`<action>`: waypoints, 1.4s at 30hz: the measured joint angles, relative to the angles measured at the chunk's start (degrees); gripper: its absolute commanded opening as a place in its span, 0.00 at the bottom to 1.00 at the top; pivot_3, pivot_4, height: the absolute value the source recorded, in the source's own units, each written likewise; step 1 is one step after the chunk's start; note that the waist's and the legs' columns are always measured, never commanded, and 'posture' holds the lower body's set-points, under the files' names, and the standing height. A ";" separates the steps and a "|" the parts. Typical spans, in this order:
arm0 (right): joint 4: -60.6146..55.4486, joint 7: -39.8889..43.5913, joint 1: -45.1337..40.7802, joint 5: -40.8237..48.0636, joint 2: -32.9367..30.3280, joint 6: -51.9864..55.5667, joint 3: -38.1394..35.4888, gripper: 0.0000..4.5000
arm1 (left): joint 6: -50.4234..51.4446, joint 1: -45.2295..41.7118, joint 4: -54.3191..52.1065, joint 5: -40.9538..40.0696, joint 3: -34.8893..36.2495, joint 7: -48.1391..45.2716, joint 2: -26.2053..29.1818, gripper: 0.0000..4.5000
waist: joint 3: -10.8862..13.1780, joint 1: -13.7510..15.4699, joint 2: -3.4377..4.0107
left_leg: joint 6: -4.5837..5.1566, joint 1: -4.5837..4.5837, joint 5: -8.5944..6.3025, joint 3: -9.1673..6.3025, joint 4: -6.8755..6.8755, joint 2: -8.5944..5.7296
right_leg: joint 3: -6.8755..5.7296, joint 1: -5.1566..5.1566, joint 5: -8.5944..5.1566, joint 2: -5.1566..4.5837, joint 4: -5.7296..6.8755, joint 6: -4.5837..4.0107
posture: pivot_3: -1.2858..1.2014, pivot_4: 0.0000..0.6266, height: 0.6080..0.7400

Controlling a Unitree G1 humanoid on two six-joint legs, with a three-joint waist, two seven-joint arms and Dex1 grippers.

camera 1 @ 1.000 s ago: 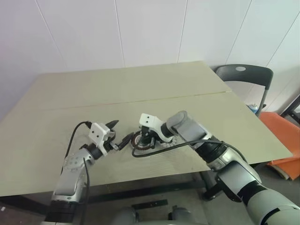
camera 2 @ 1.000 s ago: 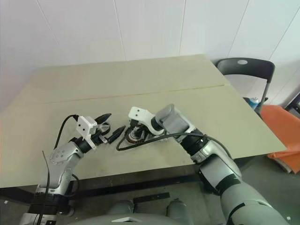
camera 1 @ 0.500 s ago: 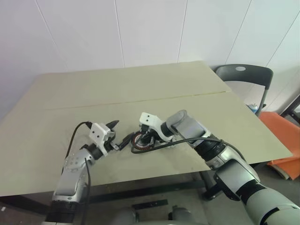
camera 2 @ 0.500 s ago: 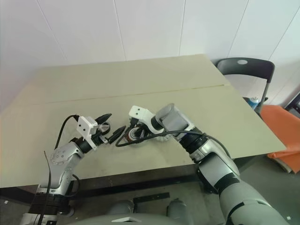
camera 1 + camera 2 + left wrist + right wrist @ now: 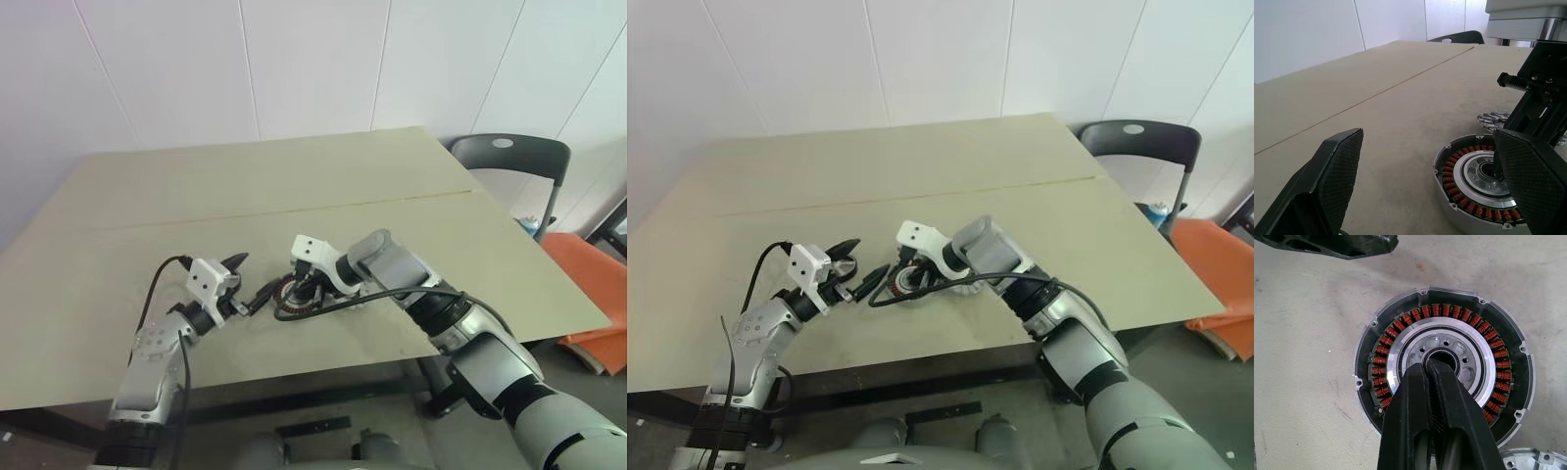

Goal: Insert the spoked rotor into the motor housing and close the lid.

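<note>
Right wrist view: nothing is seen to have shifted over the last second, with the right gripper [image 5: 1436, 369] kept pressed together, tips planted at the bore of the motor housing [image 5: 1444, 374], so the rotor looks seated and the lid [image 5: 1535, 460], lying at the housing's 5 o'clock edge, is judged the step left. On the bench [image 5: 147, 196] the housing rests near centre. The left gripper [image 5: 247, 278] is held spread and level at the housing's 9 o'clock, just beside it, pinching nothing.
</note>
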 measured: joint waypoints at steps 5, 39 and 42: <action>0.00 -0.02 0.18 -0.01 0.00 -0.49 0.01 0.01 | 0.00 0.05 -0.01 0.00 0.00 0.06 -0.03 1.00 | 0.00 -0.03 0.00 | 0.00 0.00 0.00 0.01 0.00 0.01 | 0.00 -0.04 0.00 -0.03 0.00 0.00 | 0.52 0.00 1.00; 5.15 -0.41 0.68 5.87 3.84 -1.36 -8.73 0.37 | 0.08 1.52 -0.93 -1.98 1.09 0.22 -0.76 1.00 | 0.29 0.00 -0.17 | 0.18 -0.60 0.13 0.07 -0.76 -0.05 | -0.01 -0.79 0.34 -0.08 -0.53 -0.04 | 0.52 0.00 1.00; 5.22 -2.84 1.60 6.40 4.86 -4.45 -10.93 0.37 | 1.23 4.25 -5.40 -6.88 4.60 0.92 -1.10 1.00 | 0.30 -0.05 -0.18 | 0.16 -1.04 0.15 0.03 -0.77 -0.01 | -0.01 -0.99 0.37 -0.05 -0.49 -0.03 | 0.52 0.00 1.00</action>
